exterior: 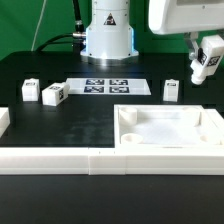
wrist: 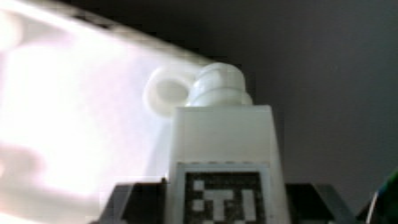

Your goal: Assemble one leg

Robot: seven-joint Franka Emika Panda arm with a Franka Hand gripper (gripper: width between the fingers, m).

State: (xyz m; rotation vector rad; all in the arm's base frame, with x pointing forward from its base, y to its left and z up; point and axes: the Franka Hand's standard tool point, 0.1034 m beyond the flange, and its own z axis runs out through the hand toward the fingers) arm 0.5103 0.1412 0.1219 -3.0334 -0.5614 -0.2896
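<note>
My gripper (exterior: 207,62) hangs at the exterior view's upper right, above the table, shut on a leg (exterior: 204,66), a small white post with a black-and-white tag. In the wrist view the held leg (wrist: 224,150) stands between the dark fingers (wrist: 139,200), its tag near the jaws and its threaded tip (wrist: 217,88) pointing away. Three more legs lie on the table: two at the exterior view's left (exterior: 30,91) (exterior: 53,95) and one (exterior: 172,91) below the gripper. The large white tray-like part (exterior: 170,127) lies at the lower right.
The marker board (exterior: 106,86) lies flat in the middle in front of the robot base (exterior: 107,35). A long white rail (exterior: 60,160) runs along the front edge, with a white piece (exterior: 3,122) at the far left.
</note>
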